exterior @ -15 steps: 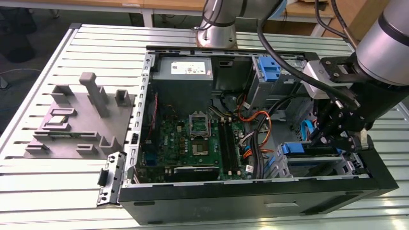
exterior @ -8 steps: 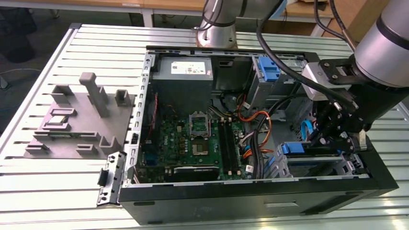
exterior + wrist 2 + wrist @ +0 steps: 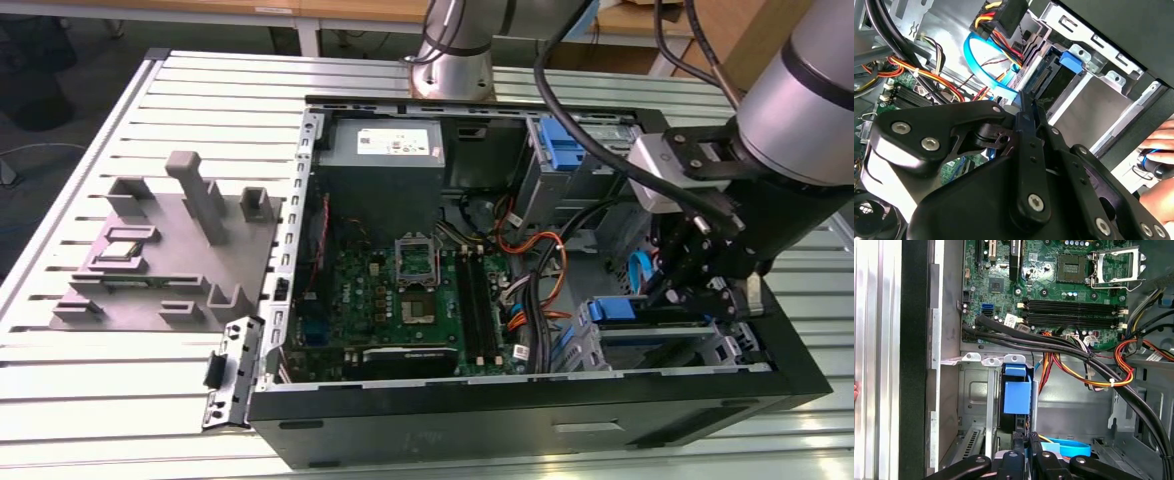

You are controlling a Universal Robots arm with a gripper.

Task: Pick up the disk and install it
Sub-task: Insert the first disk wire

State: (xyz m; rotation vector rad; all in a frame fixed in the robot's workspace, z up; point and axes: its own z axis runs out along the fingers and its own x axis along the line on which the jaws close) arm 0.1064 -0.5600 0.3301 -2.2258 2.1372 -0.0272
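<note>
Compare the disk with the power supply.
The disk is smaller than the power supply. The disk carries blue plastic; the power supply is grey with a white sticker. The hand hangs by the disk, away from the power supply. Both sit inside the case.

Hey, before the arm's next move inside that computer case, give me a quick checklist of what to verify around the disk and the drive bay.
1. Disk in the drive bay: ok, it stands in the slot.
2. Disk fully seated: cannot tell.
3. Gripper lined up with the disk: ok, it is right by the disk's end.
4. Blue cable clear of the gripper: not ok, it lies just beside it.
5. Person's hand away from the case: not ok, it is close by the case's edge.
</note>
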